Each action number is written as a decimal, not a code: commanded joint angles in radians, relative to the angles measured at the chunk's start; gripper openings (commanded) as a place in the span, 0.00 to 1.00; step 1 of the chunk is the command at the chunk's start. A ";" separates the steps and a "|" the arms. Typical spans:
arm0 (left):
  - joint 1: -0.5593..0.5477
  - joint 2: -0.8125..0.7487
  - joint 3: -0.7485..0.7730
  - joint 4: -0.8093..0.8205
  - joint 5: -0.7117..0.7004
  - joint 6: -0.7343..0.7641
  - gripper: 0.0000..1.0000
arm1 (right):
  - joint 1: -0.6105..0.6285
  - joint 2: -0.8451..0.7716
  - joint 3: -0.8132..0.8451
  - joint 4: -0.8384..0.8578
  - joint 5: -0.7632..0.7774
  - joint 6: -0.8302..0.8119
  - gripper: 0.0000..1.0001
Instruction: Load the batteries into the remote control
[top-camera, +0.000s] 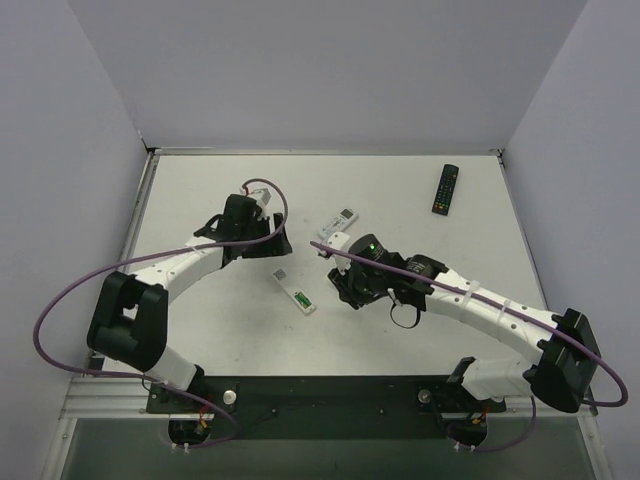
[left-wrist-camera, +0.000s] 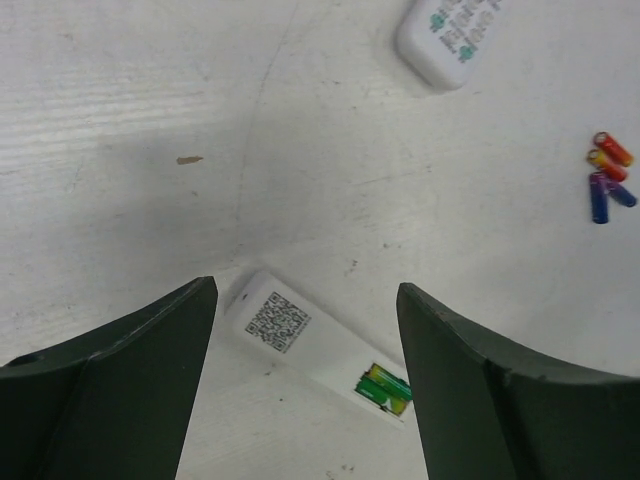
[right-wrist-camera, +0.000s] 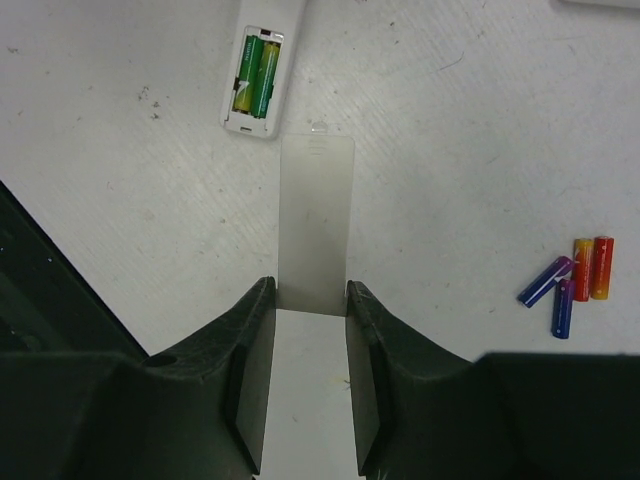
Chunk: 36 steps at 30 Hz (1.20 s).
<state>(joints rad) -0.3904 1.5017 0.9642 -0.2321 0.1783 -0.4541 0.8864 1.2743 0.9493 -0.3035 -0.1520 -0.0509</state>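
- Sliding the lid (right-wrist-camera: 315, 215), clamped in the right fingers (right-wrist-camera: 252, 350), calls for holding it flat and square to the remote (left-wrist-camera: 305, 345) on the desk (top-camera: 200, 190).
- Both batteries (right-wrist-camera: 256, 78) sit in their bay.
- The left fingers (left-wrist-camera: 140, 350), spread wide over it, could steady the remote.

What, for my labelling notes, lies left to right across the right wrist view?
Remote with batteries inside → cover gripped in the tool → blue cells → red cells.

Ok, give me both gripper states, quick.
Left gripper: open, holding nothing.
Right gripper: closed on the battery cover.
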 joint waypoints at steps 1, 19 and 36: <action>0.005 0.080 0.057 0.017 -0.074 0.055 0.82 | 0.039 0.010 -0.009 -0.009 0.063 0.078 0.00; -0.019 0.082 -0.120 0.014 0.035 -0.101 0.70 | 0.103 0.169 0.114 -0.129 0.057 0.121 0.00; -0.044 -0.061 -0.155 0.091 -0.089 -0.084 0.71 | 0.097 0.296 0.201 -0.192 0.043 0.120 0.00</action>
<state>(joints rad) -0.4549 1.4467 0.7097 -0.1909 0.1696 -0.6235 0.9833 1.5692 1.1095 -0.4511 -0.1089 0.0635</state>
